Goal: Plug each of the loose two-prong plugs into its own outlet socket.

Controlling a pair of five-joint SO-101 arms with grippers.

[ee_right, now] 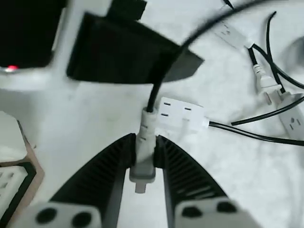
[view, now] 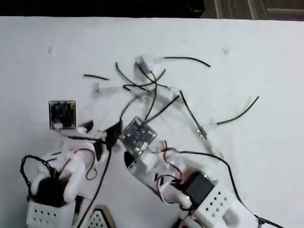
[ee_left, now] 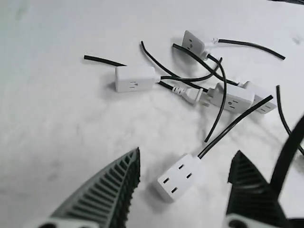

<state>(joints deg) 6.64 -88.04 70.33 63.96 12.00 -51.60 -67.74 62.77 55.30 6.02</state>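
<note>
My left gripper (ee_left: 187, 153) is open just above the table, its ribbed fingers (ee_left: 114, 190) standing on either side of a white three-outlet socket (ee_left: 178, 178) with a black cord. My right gripper (ee_right: 144, 140) is shut on a white plug (ee_right: 142, 152) with a black cord, held right beside that same socket (ee_right: 180, 116). Farther out lie several more white sockets, among them one (ee_left: 135, 78) and another (ee_left: 232, 97), and a loose two-prong plug (ee_left: 192, 95). In the high view both arms meet near the table's front middle, the left arm (view: 71, 166) and the right arm (view: 161, 171).
Black cords (view: 147, 83) tangle across the middle of the table, with loose pieces (view: 237, 114) toward the right. A square camera board (view: 61, 115) sits on my left arm. The left gripper's dark finger (ee_right: 128, 52) looms just beyond the socket in the right wrist view.
</note>
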